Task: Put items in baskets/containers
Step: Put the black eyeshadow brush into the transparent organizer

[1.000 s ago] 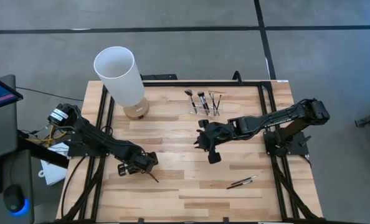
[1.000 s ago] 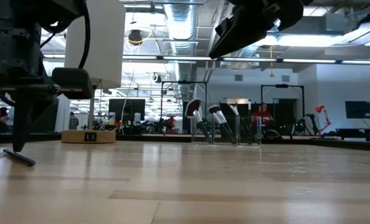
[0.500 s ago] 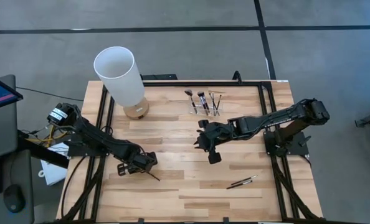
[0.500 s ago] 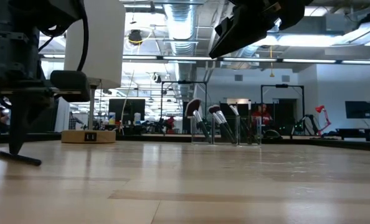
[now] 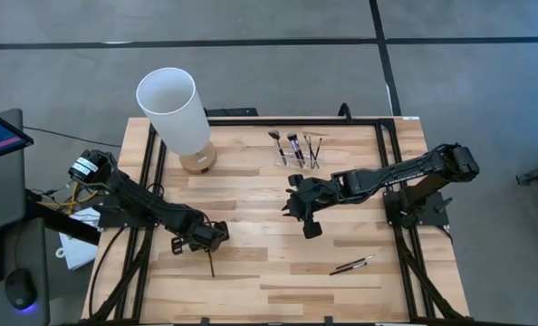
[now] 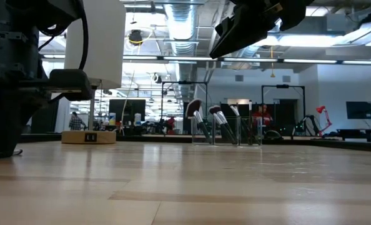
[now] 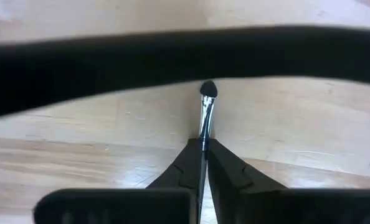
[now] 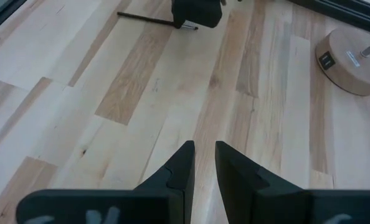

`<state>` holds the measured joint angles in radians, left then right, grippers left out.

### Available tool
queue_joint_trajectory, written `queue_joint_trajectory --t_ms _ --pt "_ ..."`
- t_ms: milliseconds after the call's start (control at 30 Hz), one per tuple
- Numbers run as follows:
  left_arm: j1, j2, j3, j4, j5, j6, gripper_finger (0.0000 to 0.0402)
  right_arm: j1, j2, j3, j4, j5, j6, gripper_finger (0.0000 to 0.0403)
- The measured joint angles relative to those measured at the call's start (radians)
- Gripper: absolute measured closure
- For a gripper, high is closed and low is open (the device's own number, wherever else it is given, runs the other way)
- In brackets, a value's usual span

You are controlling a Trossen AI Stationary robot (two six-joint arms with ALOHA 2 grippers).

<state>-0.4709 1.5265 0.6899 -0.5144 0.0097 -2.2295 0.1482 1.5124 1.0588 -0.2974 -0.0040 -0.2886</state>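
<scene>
On the table's near left my left gripper (image 5: 207, 244) points steeply down and is shut on a thin dark makeup brush (image 5: 210, 263), which runs from it toward the near edge. The brush's silver ferrule and small dark tip (image 7: 208, 89) show past the fingers. My right gripper (image 5: 311, 230) hangs above the table's middle, slightly open, nothing between its fingers (image 8: 202, 147). The clear brush holder (image 5: 296, 156) stands at the far middle with several brushes upright in it. Two more brushes (image 5: 352, 264) lie side by side on the near right. My left gripper pinches the brush between its two fingers at the shaft (image 7: 203, 138), right behind the silver ferrule. The fingers come from above, pointing steeply down. The brush lies flat on the wood (image 8: 149, 19), its ferrule and tip sticking out beyond the fingertips.
A tall white cylinder (image 5: 174, 110) on a round wooden base (image 5: 197, 161) stands at the far left. A black frame (image 5: 251, 120) runs along the table's far and side edges. Bare wood lies between the two arms and along the near edge.
My left gripper has shut on the brush without shifting. As the fingers closed, the brush swung on the table: it pointed toward the near right before and now points toward the near edge.
</scene>
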Motion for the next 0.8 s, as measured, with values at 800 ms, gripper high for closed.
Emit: queue_joint_trajectory --t_ms 800 --pt "0.055 -0.182 -0.003 0.006 -0.358 0.205 0.0385 -0.150 0.042 -0.129 0.251 -0.425 0.111 0.0347"
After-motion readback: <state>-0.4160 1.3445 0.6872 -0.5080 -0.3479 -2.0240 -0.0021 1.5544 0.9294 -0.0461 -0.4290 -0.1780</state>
